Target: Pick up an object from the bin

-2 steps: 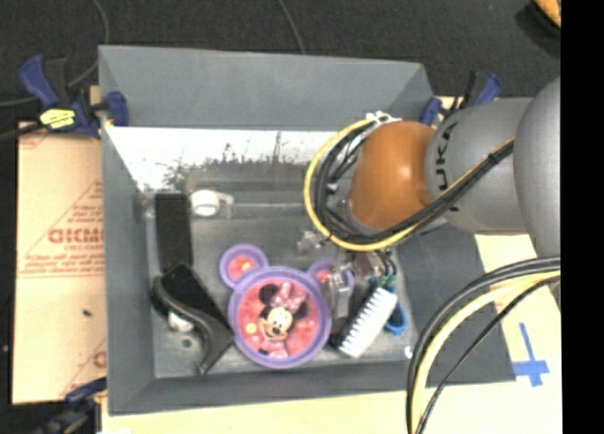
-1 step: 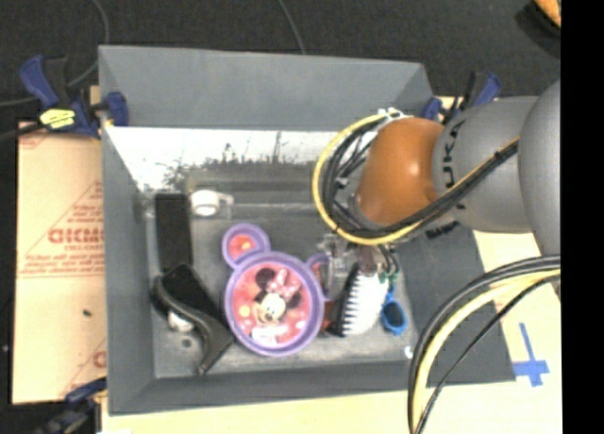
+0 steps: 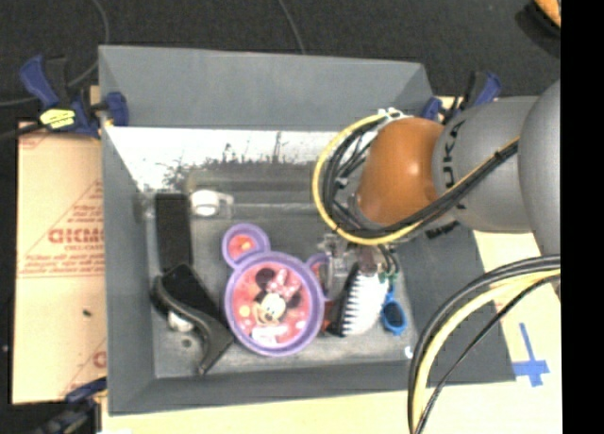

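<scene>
My gripper [image 3: 347, 256] hangs below the arm's orange cover, at the right of the bin's floor. Directly under it lies a black brush with white bristles [image 3: 354, 305], lying lengthwise toward the front wall. A small blue thing [image 3: 393, 317] rests just right of the brush. Left of the brush sits a round purple and pink cartoon-mouse plate with ears [image 3: 270, 299], its rim close to the gripper.
A black curved tool [image 3: 192, 311] lies at the front left, with a black oblong block [image 3: 173, 230] behind it. A small white cap [image 3: 208, 203] sits near the back wall. The arm and its cables cover the bin's right side.
</scene>
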### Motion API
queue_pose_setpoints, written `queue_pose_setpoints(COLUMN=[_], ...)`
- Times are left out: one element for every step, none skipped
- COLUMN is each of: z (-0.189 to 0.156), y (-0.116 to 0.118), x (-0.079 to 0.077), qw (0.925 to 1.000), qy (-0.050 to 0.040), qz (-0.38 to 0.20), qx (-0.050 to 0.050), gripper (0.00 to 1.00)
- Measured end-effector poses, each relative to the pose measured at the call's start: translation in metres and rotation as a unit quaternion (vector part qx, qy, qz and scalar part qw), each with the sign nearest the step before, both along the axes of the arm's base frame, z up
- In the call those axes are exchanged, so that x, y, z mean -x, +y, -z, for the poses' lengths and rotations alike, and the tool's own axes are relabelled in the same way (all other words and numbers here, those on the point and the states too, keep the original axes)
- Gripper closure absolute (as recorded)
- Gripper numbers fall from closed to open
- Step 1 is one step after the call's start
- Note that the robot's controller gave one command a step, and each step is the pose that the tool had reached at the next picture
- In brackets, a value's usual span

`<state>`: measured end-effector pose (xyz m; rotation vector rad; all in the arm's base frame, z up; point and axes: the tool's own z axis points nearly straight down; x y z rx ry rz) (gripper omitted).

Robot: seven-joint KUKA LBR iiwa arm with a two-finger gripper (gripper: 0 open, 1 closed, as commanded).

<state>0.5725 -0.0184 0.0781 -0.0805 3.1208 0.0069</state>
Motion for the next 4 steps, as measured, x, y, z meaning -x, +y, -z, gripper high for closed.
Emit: queue_pose_setpoints(z=[-0.002,-0.008,-0.024,-0.038], y=[0.0,-0.001,-0.001,-0.001], x=[0.0,0.002,0.002,0.001], qw=[1.0,1.0,1.0,1.0], qy=[-0.0004,0.0016,0.0001,-0.0004], qz=[-0.001,-0.001,-0.001,-0.001], qx=[0.0,0.001,0.001,0.001], gripper=[1.0,1.0,1.0,1.0])
